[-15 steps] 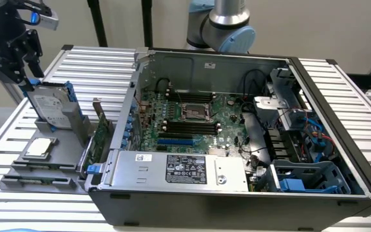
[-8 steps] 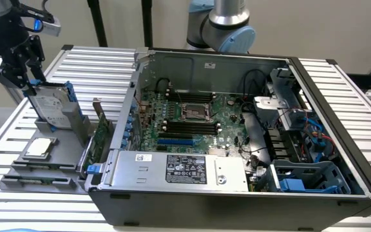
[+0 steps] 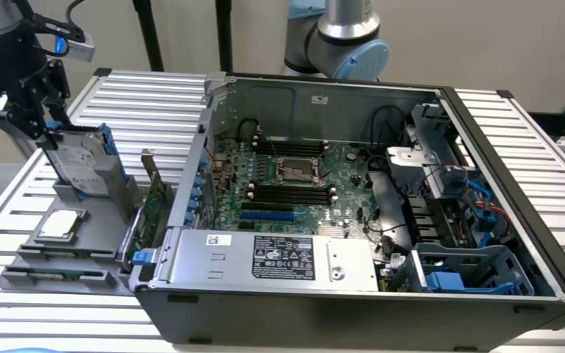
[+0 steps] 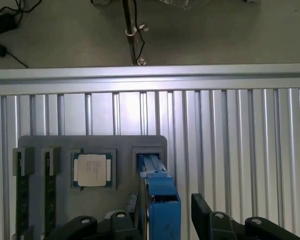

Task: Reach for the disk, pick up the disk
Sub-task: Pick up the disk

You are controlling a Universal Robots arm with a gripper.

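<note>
- Blue rails on a grey body — that is the disk (image 4: pixel 162 210), standing on its edge in a slot of the grey tray (image 4: pixel 90 142).
- The black fingers (image 4: pixel 201 210) are spread apart, one on each side of the disk's top. One sits close against it and the other has a small gap — no grip yet.
- A square silver chip (image 4: pixel 92 169) lies in the tray, near the fingers, beside the disk.
- The tray rests on the ribbed metal surface (image 4: pixel 240 150).

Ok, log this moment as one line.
phase: reach | gripper: open, fingers straddle disk | disk: upright in grey holder slot
</note>
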